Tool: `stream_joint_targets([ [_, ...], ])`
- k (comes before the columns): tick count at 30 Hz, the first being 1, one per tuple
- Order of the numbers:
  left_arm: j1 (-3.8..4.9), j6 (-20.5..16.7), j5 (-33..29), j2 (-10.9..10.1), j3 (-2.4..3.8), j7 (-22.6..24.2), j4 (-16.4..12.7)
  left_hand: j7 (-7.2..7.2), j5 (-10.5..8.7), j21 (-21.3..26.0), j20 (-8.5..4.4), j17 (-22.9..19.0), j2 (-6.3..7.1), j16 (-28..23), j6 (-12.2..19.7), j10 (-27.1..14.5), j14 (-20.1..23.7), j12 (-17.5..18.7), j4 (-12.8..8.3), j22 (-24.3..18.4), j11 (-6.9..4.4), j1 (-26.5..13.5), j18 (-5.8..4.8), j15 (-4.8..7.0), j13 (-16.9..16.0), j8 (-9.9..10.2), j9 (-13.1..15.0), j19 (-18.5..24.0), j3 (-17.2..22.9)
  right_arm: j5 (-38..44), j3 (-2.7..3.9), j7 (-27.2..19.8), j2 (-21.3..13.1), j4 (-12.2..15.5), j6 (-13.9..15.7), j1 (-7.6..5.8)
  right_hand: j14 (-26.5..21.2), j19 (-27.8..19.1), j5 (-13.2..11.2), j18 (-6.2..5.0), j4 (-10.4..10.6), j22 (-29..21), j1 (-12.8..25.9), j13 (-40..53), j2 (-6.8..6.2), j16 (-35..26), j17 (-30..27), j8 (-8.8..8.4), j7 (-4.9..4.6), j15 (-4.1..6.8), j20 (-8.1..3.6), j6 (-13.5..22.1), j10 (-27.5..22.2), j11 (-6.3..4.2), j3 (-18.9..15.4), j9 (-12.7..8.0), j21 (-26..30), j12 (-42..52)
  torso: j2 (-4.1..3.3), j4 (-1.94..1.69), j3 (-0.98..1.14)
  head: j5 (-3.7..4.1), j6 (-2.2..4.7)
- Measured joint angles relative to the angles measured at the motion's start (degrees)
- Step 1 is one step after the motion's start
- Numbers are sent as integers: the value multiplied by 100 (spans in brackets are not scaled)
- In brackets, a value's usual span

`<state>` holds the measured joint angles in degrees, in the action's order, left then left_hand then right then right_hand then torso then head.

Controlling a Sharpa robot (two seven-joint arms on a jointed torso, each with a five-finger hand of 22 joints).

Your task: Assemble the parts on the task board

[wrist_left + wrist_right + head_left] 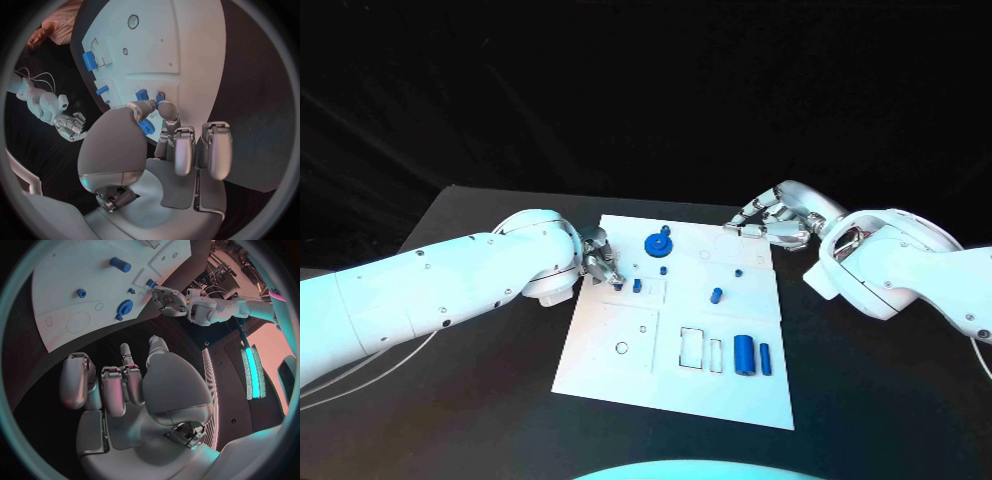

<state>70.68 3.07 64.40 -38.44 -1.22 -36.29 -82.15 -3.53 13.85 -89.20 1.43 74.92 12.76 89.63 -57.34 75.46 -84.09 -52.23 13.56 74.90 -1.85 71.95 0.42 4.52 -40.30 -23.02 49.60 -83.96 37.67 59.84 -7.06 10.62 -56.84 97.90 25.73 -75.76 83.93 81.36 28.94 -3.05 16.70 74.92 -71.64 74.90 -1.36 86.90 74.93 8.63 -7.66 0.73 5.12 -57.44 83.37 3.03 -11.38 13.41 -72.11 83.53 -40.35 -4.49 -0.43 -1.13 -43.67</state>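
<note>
Board: task board point(610, 345) lies mid-table, blue parts point(744, 356) on it.
Left hand point(600, 259): at the board's left edge, fingertips at a small blue part point(638, 285); grip unclear.
Right hand point(773, 222): over the far right corner, fingers curled, empty.

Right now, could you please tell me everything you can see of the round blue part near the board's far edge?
The round blue part is a flat, glossy disc that looks like plastic, with a small blue part beside its rim. It sits on the white task board near the far edge, between the two hands. Neither the left hand nor the right hand touches it.
</note>
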Motion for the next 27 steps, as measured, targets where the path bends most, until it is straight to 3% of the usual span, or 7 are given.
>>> stream_joint_targets([
  [24, -9, 70, 103, 15, -5, -137, -2, 29, -20, -21, 0, -1, 87, 0, -28, 25, 20, 197, -141, 0, -30, -134, 0, 20, 346, -113, 92, 0, 141, -1, 0, 9, -1, -2, -29, 0, 0, 0, -65, 0, -1, -1, -1, 0, -1, -23, -1, 0, 0, 0, 0, 0, 0, 0, -31, -1, 0, 0, 5, -2, -1, 42, -6],
  [27, -8, 89, 112, 16, -4, -140, -1, 29, 3, -22, 0, -1, 87, 0, -29, 47, 1, 107, -142, 0, -52, -134, 0, 40, 180, -160, 92, 0, 141, -1, 0, 9, 3, -3, -34, 1, 0, 0, -65, 0, -1, -2, -1, 0, -1, -23, -1, 0, 0, 0, 0, 0, 0, 0, -31, -1, 0, 0, 5, -2, -2, 33, -13],
])
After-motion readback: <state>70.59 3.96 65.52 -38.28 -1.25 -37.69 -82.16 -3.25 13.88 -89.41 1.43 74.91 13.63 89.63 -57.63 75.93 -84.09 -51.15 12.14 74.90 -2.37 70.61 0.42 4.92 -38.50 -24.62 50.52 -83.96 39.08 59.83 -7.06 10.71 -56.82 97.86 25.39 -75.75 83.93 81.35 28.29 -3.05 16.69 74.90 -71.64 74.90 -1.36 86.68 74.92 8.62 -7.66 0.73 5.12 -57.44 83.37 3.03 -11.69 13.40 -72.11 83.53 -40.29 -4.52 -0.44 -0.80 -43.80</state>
